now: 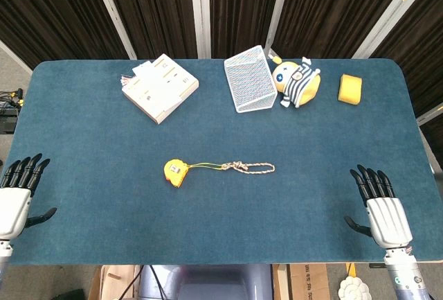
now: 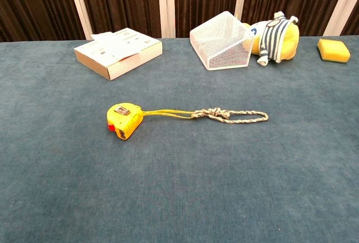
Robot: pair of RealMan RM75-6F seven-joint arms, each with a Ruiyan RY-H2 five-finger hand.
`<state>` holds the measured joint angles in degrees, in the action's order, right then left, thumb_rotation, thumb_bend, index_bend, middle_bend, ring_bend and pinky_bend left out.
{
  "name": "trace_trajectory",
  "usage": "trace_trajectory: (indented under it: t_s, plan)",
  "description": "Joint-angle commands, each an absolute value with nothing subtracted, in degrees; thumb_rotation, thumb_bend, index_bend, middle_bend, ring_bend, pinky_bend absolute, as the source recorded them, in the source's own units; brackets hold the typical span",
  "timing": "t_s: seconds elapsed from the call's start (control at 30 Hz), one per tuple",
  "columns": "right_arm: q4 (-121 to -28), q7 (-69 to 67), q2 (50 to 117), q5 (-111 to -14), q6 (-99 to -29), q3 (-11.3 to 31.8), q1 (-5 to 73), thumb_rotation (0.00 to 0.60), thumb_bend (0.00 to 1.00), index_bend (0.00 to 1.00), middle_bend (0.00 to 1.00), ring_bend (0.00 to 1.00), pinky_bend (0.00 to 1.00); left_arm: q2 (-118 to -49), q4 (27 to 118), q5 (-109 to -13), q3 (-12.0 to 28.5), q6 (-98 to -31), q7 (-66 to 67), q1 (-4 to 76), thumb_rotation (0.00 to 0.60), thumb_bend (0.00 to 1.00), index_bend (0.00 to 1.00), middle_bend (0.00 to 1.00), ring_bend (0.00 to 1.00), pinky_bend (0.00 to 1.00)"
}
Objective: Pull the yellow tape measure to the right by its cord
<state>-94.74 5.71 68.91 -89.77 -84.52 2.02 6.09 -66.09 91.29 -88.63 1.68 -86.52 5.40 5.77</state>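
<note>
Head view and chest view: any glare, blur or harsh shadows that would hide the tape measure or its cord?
Head view: even light, no glare, tape measure and cord sharp, both hands at the near edge. Chest view: soft shadows only, cord's knot crisp, hands out of frame.

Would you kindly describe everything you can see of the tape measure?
The tape measure is a small yellow case with a metal clip on top and a red patch at its left end. It lies on the blue table, near the middle. A thin yellow loop leaves its right side and is knotted to a braided cord lying out to the right. Nothing else touches it.
</note>
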Motion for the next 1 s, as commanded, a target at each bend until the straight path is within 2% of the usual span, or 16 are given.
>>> trace_trajectory:
  t_s: [0.03,0.83,1.0]
  plan:
    - [-94.68,5.62,68.96,-89.8,-84.58,2.04,6.05,0.6,0.2,0.0,0.0,0.0,0.0,-66.06,91.29,-88.68,1.66,-86.54,5.38,5.77,0.6,0.0,0.0,0.0,0.0,0.0]
    - [-97.11,1.35,68.1,-90.04,-81.28,2.89,8.65,0.6,0.2,0.0,0.0,0.0,0.0,-66.11,91.17,-88.95,1.78,-86.97,4.98,5.72,0.6,0.0,0.0,0.0,0.0,0.0]
    - [-98.89,1.5,68.36,-88.35,-77.37,5.06,11.99,0.6,0.22,0.13,0.0,0.0,0.0,-66.18,91.26,-89.02,1.84,-87.05,5.12,5.74,0.6,0.0,0.0,0.0,0.0,0.0]
